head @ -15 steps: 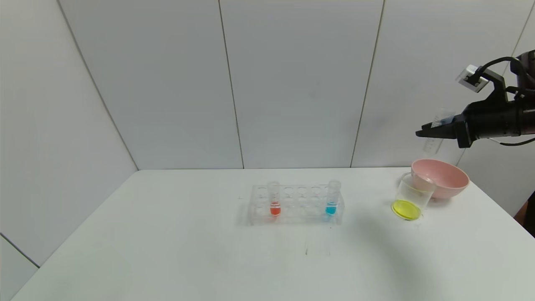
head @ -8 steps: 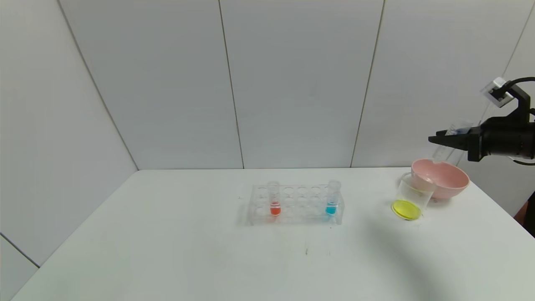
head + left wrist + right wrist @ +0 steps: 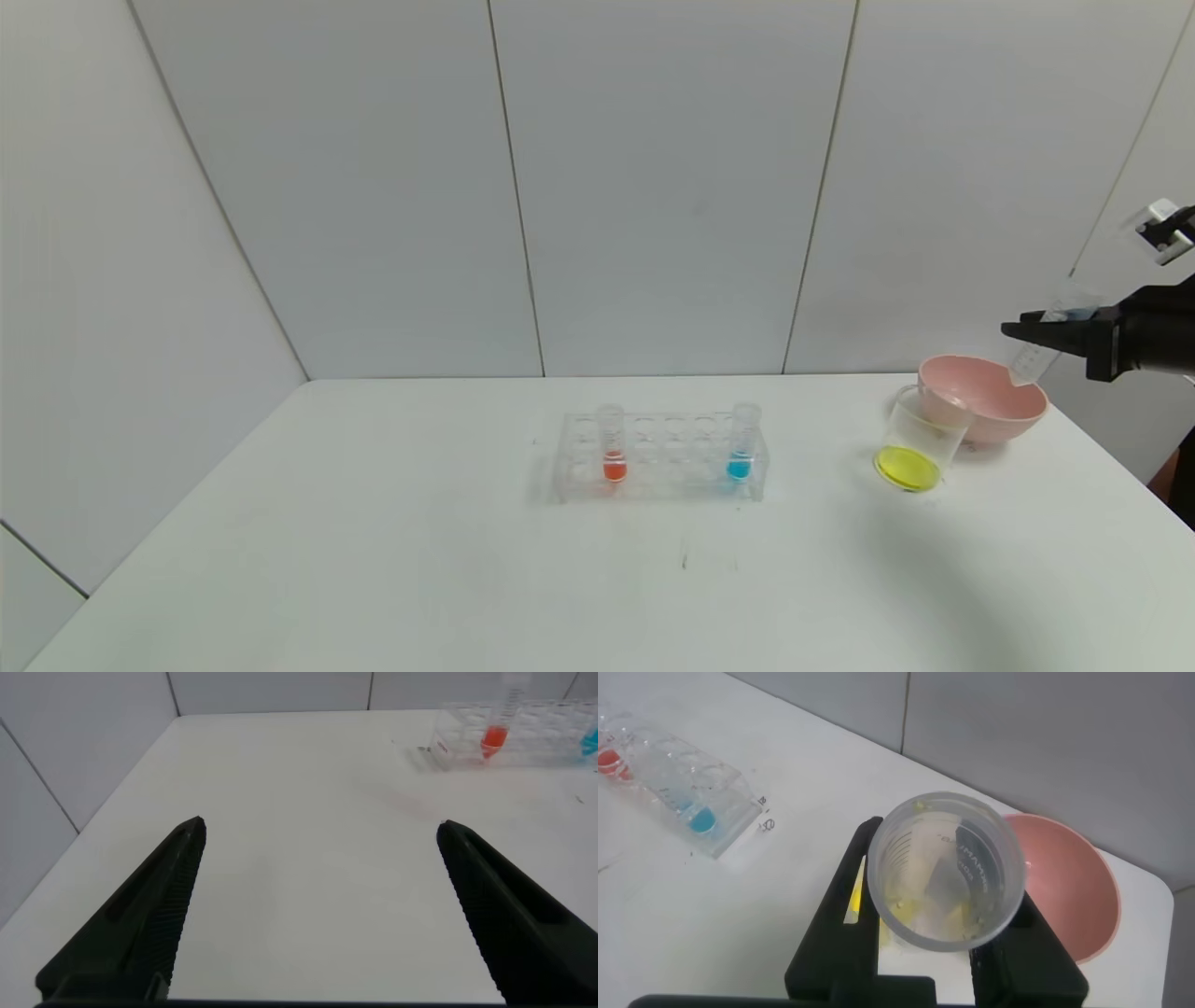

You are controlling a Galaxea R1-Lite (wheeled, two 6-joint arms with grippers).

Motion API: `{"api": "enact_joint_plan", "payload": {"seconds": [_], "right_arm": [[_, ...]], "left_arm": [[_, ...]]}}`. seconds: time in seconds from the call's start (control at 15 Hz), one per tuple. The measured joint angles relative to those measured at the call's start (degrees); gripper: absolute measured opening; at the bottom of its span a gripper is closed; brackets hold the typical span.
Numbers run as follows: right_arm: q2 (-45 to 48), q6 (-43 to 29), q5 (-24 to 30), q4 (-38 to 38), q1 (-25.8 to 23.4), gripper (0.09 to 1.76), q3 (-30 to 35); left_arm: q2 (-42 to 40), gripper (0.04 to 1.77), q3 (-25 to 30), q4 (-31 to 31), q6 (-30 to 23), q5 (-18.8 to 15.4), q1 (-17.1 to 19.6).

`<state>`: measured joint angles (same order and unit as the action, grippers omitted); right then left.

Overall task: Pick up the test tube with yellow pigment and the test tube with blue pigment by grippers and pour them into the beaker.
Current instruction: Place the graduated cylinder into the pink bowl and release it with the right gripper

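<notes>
The left gripper [image 3: 318, 905] is seen only in its own wrist view, parked low over the near left part of the white table [image 3: 373, 560], its two black fingers spread wide with nothing between them. Toward the middle of the table a clear rack [image 3: 661, 457] is found, with the orange-red tube [image 3: 611, 443] upright at its left end and the test tube with blue pigment [image 3: 743, 441] upright at its right end, not yet lifted. Further right the beaker [image 3: 920, 441] is standing just in front of the pink bowl [image 3: 982, 399], and yellow liquid is already pooled in its bottom. At the far right edge the right gripper [image 3: 1022, 331] is closed on the test tube with yellow pigment [image 3: 1044, 341], now all but emptied, which is held tilted above the right rim of the bowl. Over the last second this gripper has been carried rightward and lower, away from the space above the beaker and almost out of the head view. The yellow pour is therefore judged finished; the emptied tube is probably about to be set aside, perhaps in the bowl, and the blue tube remains to be picked up and poured.
</notes>
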<state>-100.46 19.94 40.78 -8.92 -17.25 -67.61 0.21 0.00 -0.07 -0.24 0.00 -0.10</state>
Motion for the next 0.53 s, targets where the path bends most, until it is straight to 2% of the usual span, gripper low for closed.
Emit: {"api": "enact_joint_plan", "payload": {"seconds": [0.27, 0.53], "right_arm": [[-2.6, -2.0, -0.9, -3.5, -1.7, 0.59, -0.7], [-7.4, -8.8, -7.6, -13.9, -2.0, 0.59, -1.9]], "left_arm": [[0.0, 1.76, 0.0, 0.0, 0.0, 0.0, 0.0], [0.0, 1.76, 0.0, 0.0, 0.0, 0.0, 0.0]]}}
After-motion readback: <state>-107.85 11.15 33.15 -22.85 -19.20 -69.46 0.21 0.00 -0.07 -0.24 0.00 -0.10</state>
